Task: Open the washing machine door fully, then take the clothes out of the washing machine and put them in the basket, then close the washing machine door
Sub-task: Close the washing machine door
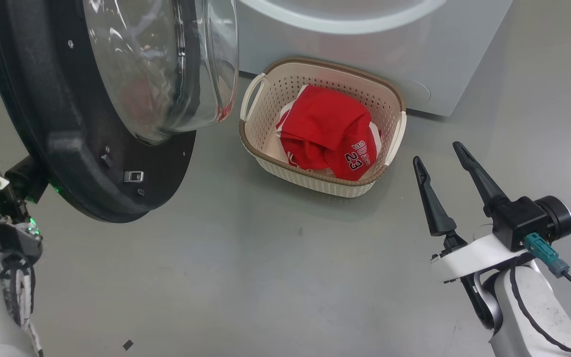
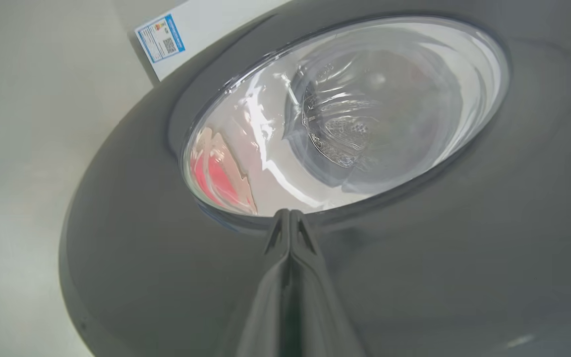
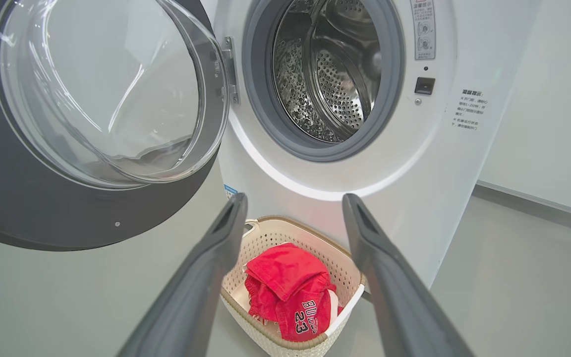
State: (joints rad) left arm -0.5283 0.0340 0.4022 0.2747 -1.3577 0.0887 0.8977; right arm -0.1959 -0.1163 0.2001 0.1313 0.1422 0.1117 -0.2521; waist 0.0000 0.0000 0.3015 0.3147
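Pointing clenched left jaws at the black outer face of the open door (image 2: 439, 258), tips just under its glass. Spreading right jaws released, grasping nothing, over the floor (image 1: 226, 277) near the basket (image 1: 337, 79). Showing red clothes (image 1: 325, 129) bunched inside it, before the washing machine (image 1: 439, 64).

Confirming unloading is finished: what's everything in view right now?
washing machine: one, white, behind basket; steel drum looks empty.
washing machine door: one, black rim, clear glass, swung open left.
basket: one, cream, brown rim, floor before machine.
clothes: one bundle, red with white, inside basket.
label: one, blue, low on machine.
scrap: one, dark, grey floor.
left end effector: one, dark, shut, at door's outer face.
right end effector: one, dark, open, empty, right of basket.
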